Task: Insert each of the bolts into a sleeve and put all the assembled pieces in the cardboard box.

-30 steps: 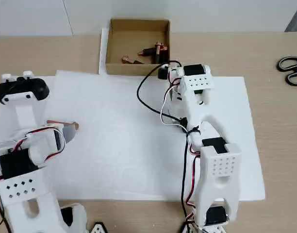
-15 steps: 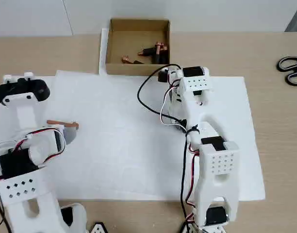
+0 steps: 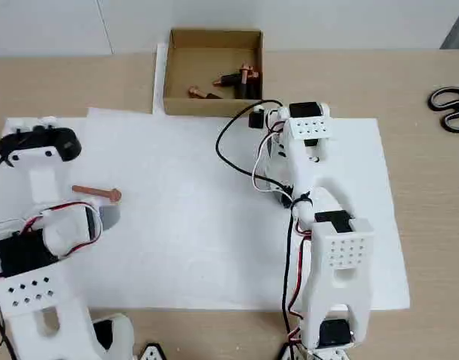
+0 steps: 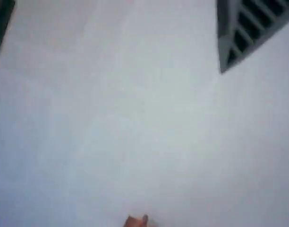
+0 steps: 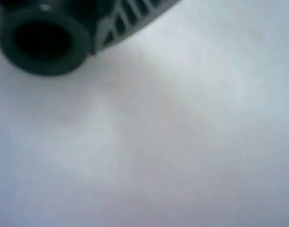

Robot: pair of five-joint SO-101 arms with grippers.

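Drawn back toward lower left with left end effector wide, baring the bolt at mid-left; eased down from the cardboard box with a sleeve clamped in right end effector, so mating likely next.

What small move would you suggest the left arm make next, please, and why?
Probably lower the left hand onto the bolt and close on it. The bolt lies bare and loose on the white sheet just beside that open hand, so it has to be picked up before it can go into anything.
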